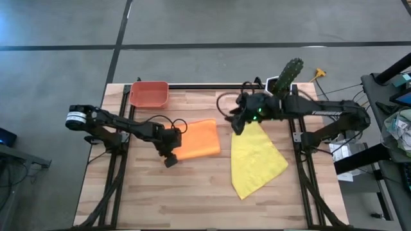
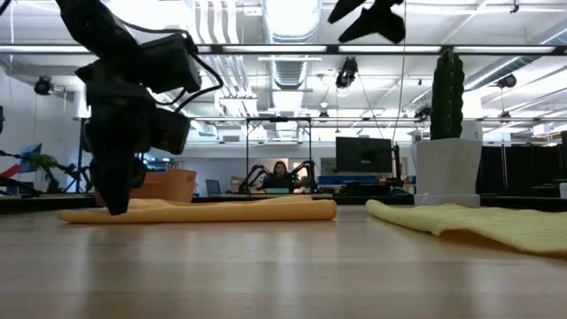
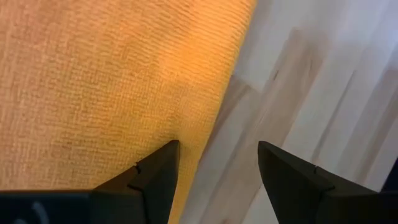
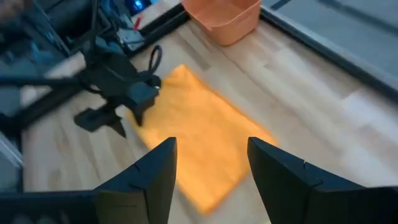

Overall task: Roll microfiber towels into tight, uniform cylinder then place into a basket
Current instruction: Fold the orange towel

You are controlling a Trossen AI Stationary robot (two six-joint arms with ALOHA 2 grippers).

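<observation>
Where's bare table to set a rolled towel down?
Bare wood runs along the near edge, below the orange towel and left of the yellow towel. Crowded: far edge, with basket, cactus pot, right gripper. Left gripper sits at orange's edge.

You see two matte black jointed arms; the left arm (image 1: 122, 125) has a white band at its elbow, the right arm (image 1: 321, 109) a green light.

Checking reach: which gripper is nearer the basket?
Left. The left gripper sits at the orange towel's edge, just in front of the basket. The right gripper is farther off, over the yellow towel.
</observation>
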